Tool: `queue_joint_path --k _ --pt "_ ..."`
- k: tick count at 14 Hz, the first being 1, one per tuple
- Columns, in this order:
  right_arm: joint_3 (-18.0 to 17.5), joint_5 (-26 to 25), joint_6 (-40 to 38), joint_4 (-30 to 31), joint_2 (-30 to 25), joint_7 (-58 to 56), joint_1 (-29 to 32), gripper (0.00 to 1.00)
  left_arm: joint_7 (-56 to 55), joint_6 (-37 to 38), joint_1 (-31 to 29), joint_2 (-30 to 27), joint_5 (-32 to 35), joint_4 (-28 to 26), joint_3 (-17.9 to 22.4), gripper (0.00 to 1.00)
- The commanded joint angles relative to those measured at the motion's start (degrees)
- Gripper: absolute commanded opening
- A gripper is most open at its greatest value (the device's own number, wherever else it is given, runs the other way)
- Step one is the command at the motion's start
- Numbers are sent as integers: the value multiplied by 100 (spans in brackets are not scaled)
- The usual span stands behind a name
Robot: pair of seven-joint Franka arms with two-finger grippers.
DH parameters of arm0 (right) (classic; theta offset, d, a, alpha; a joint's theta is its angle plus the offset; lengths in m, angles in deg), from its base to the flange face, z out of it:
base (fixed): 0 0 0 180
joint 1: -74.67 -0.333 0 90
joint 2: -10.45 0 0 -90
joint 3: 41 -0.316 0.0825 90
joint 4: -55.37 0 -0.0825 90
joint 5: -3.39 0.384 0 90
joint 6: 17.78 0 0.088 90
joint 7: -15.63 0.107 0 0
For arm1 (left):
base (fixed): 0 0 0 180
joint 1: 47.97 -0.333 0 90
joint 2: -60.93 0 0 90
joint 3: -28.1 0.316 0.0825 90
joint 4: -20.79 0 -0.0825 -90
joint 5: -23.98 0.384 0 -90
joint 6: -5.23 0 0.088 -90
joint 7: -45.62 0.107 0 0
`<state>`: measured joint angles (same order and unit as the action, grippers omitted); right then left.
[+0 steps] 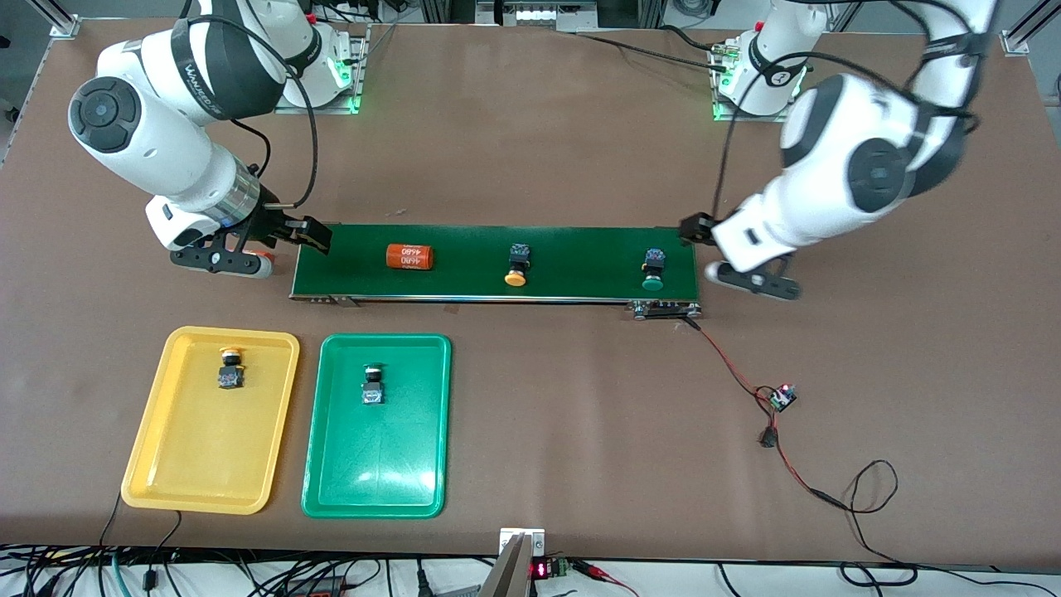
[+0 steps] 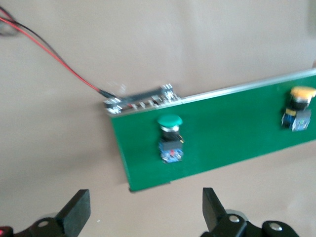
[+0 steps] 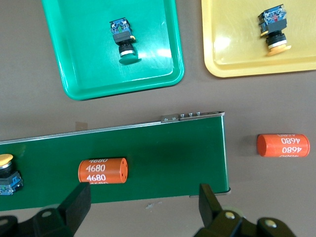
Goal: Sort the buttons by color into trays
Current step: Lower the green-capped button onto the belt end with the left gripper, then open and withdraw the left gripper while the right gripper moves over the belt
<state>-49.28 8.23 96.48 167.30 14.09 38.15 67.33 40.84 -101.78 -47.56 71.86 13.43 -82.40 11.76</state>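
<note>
A long dark-green belt (image 1: pixel 496 262) crosses the brown table (image 1: pixel 530 149), carrying an orange cylinder with white print (image 1: pixel 410 256), a yellow-capped push-button switch (image 1: pixel 517 265) at mid-belt and a green-capped push-button switch (image 1: pixel 653 269) near the left arm's end. The left gripper (image 1: pixel 750 278) hangs just off that end, fingers (image 2: pixel 75 214) spread wide and holding nothing. The right gripper (image 1: pixel 273 240) waits at the belt's other end, likewise open and empty, with a second orange cylinder (image 3: pixel 283 145) on the table beside it. Nearer the front camera, a shallow yellow plastic tray (image 1: pixel 166 464) holds a second yellow-capped switch (image 1: pixel 230 367), and a shallow green plastic tray (image 1: pixel 331 481) beside it holds a second green-capped switch (image 1: pixel 373 385).
</note>
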Motion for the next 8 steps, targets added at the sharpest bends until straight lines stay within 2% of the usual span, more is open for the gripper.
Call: queue_joint_path --k 1,2,3,5,6,8 --pt "-69 123 192 206 -126 87 31 97 56 260 -374 85 -70 571 77 100" --pt "-69 123 306 267 -100 95 -39 97 47 286 -393 76 -44 694 182 100" --pt "-69 123 463 373 -91 95 -65 97 47 425 -384 50 253 791 287 100" --pt "-69 132 911 671 -108 209 -118 97 30 1056 -393 5 1122 1360 315 100" --pt "-69 140 1148 838 -143 288 -179 97 12 1538 -462 40 1187 1702 332 100" --pt "-69 342 1317 1067 -240 298 -189 97 -14 1832 -699 41 1170 2012 324 100"
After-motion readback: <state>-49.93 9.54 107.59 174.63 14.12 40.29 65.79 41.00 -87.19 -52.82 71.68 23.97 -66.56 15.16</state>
